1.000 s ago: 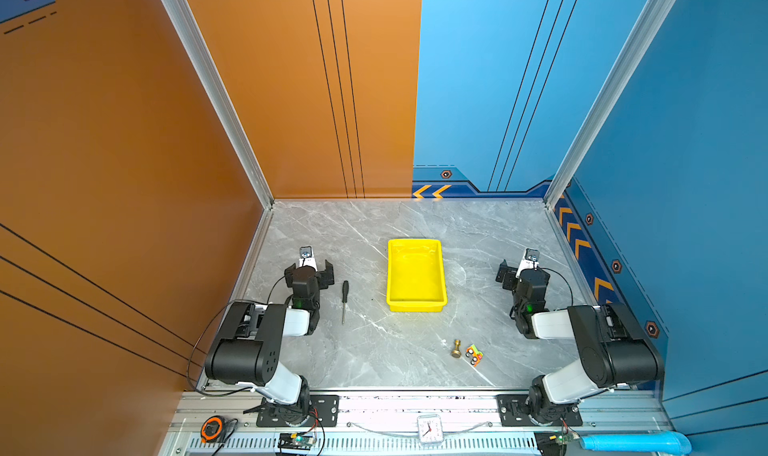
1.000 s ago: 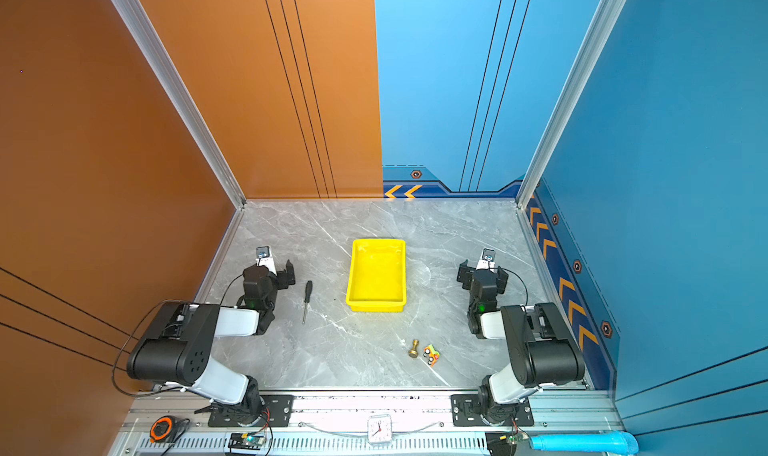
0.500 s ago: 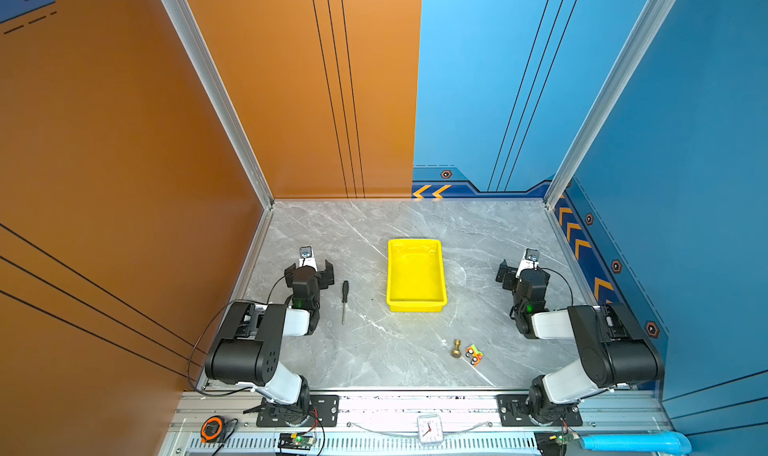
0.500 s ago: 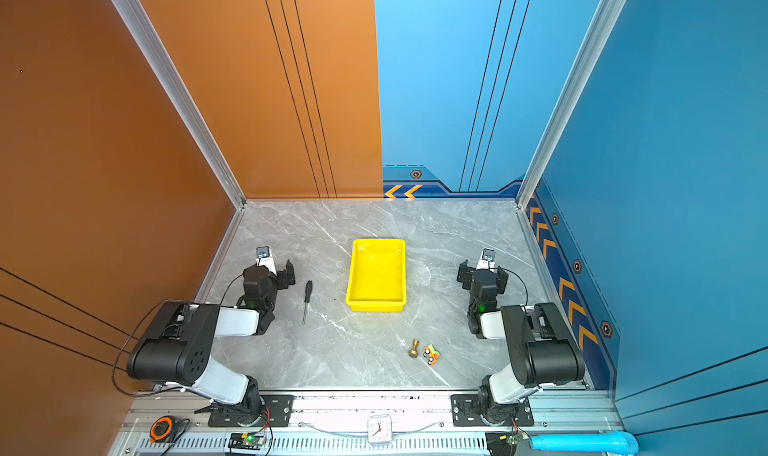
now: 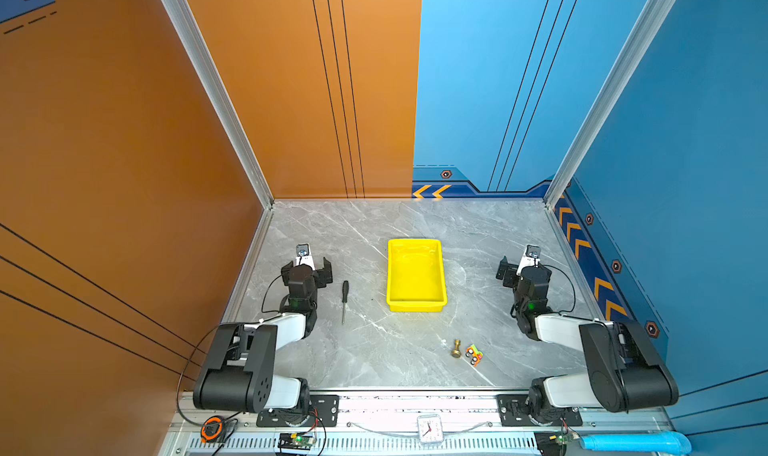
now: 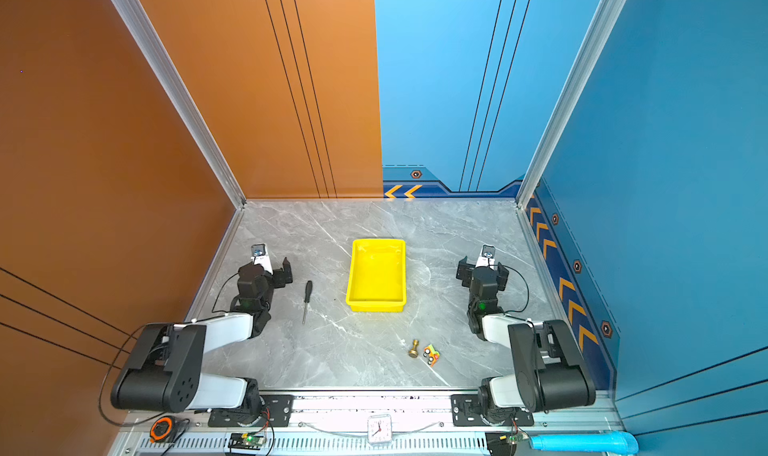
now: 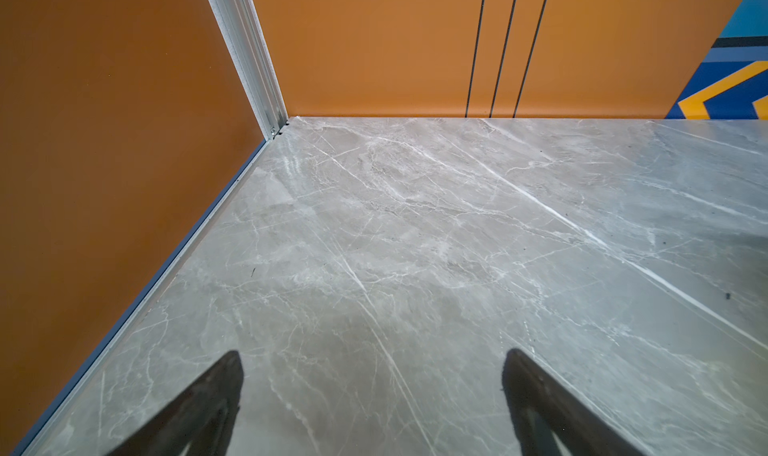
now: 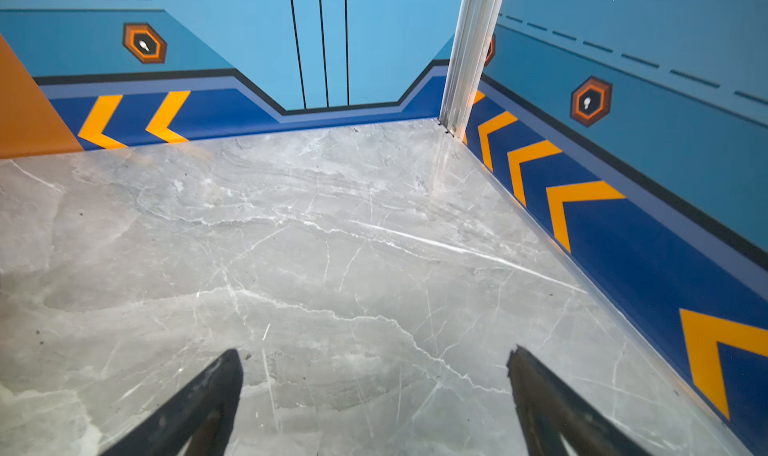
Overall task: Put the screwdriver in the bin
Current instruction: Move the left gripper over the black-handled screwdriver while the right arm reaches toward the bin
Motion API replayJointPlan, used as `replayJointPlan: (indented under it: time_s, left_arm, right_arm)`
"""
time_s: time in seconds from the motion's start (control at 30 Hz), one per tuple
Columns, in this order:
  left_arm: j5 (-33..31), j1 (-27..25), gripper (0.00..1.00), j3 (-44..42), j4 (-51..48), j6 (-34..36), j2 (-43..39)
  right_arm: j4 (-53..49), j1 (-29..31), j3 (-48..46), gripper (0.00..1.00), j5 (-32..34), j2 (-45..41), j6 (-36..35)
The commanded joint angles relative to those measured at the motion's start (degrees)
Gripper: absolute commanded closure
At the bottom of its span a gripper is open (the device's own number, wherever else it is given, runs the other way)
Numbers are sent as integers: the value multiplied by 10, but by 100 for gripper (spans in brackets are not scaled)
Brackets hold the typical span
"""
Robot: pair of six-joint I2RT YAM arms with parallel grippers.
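left claw (image 5: 307,269) apart | right claw (image 5: 524,270) apart | screwdriver (image 5: 344,301) between left claw, bin (image 5: 416,307) | brass piece (image 5: 456,348) apart

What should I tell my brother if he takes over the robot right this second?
Left tool: open, empty, beside the screwdriver.
Right tool: open, empty, on the bin's other side.
Screwdriver: lying flat on the table between the left tool and the yellow bin, touching neither.
Bin: empty.
Done: nothing yet.
Left to do: pick up the screwdriver, probably with the left tool since it is nearer, and set it in the bin.
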Motion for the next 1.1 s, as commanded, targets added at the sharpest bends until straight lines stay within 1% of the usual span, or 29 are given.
replayJointPlan:
  time_s: [0.0,0.13,0.23,0.3,0.4,0.5,0.63,0.73,0.77,0.83,0.97,1.07]
  left_arm:
    - [30,5,2,26,-141,-12,-48]
    - [40,3,2,48,-272,-48,-115]
    - [33,0,2,75,-376,-111,-156]
    - [33,-1,2,103,-449,-145,-174]
    - [45,-5,2,145,-563,-183,-187]
    - [75,-11,2,179,-630,-205,-188]
    - [93,-28,2,212,-694,-219,-189]
    - [101,-42,2,229,-733,-228,-190]
    - [113,-44,2,232,-742,-232,-190]
    - [131,-50,2,236,-761,-239,-190]
    - [138,-68,2,242,-795,-249,-190]
    - [134,-78,2,250,-825,-254,-181]
  right_arm:
    - [-79,16,8,0,12,-49,-2]
    - [-160,41,13,0,10,-130,5]
    - [-231,68,20,0,22,-196,27]
    - [-267,86,21,0,39,-235,60]
    - [-339,113,28,0,71,-285,137]
    - [-431,141,50,0,92,-320,199]
    - [-524,175,93,0,92,-335,235]
    - [-563,202,126,0,74,-326,235]
    - [-567,211,136,0,59,-320,228]
    - [-568,233,151,0,43,-313,210]
    - [-565,277,178,0,7,-291,162]
    - [-585,313,208,0,4,-260,132]
